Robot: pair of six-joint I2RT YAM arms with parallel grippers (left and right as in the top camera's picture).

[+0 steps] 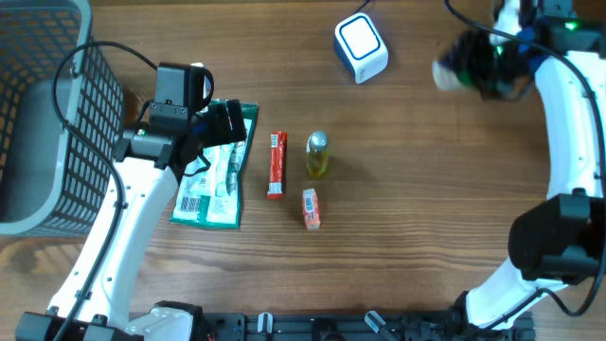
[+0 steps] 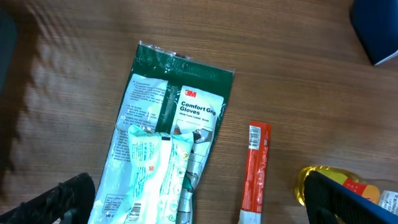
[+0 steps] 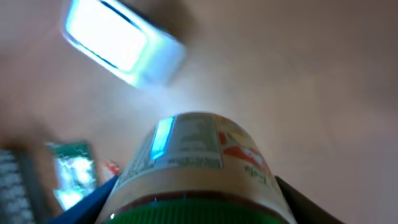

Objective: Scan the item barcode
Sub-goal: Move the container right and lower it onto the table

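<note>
Right claw: I see my right gripper (image 1: 481, 68) pinching a jar (image 3: 196, 149), one finger on each side of it just above its green lid.
Jar: it is off the table, at the far right. In the right wrist view its label faces the camera, with a blue-white glow on the label's left part. From overhead it is blurred, so I can't read its tilt.
Scanner (image 1: 361, 47): a white box with a lit face, on the table to the left of the jar and apart from it. The right wrist view shows it beyond the jar, glowing.
Left claw: my left gripper (image 1: 225, 121) is spread wide, with nothing between the fingers, above the gloves pack (image 2: 180, 124).
Gloves pack: it lies flat on the table with a pale green packet (image 2: 149, 180) on top of it.
Row beside it: a red stick (image 2: 255, 171), then a yellow bottle (image 1: 317, 154), with a small orange pack (image 1: 311, 207) nearer me. None of them touch.
Basket (image 1: 57, 114): grey mesh, at the far left edge of the table (image 1: 426, 189).
</note>
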